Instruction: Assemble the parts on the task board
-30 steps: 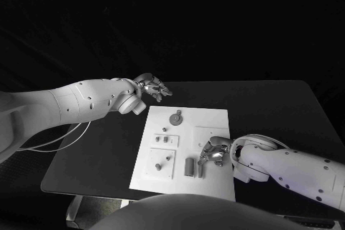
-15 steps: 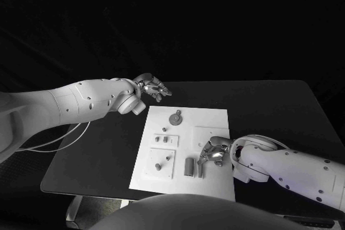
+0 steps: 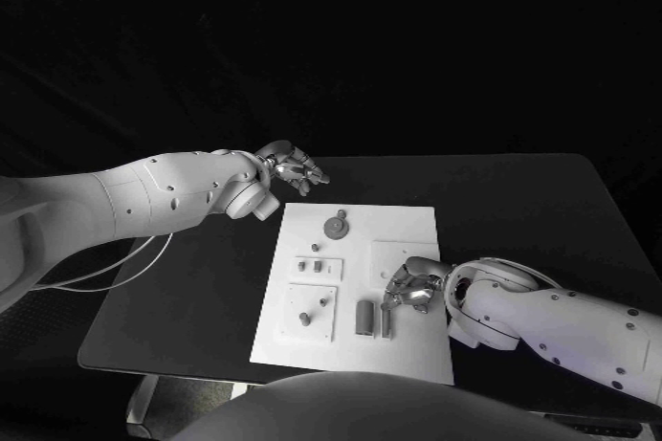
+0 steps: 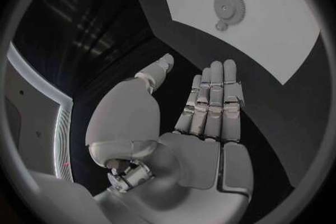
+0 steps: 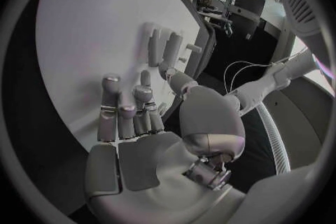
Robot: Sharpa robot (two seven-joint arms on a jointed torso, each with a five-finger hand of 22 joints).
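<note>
The white task board [image 3: 408, 232] lies in the middle of the black table. A grey gear [image 3: 337, 228] [image 4: 227, 5] sits near its far end, and two small pegs [image 3: 309, 265] stand at its left side. Two grey cylinders [image 3: 364, 317] [image 5: 153, 45] lie side by side near the board's front. My right hand [image 3: 409, 290] [image 5: 140, 129] hovers low over the board just right of them, its fingers stretched toward the board and holding nothing. My left hand [image 3: 293, 168] [image 4: 203, 117] floats above the table beyond the board's far left corner, fingers straight, empty.
A small raised plate [image 3: 313, 312] with a peg [image 3: 303, 319] in it sits at the board's front left. Bare black table [image 3: 538, 211] stretches to the right of the board and to its left [image 3: 193, 288].
My right hand has edged slightly away from the robot over the board. The left hand and the parts have stayed where they were.
</note>
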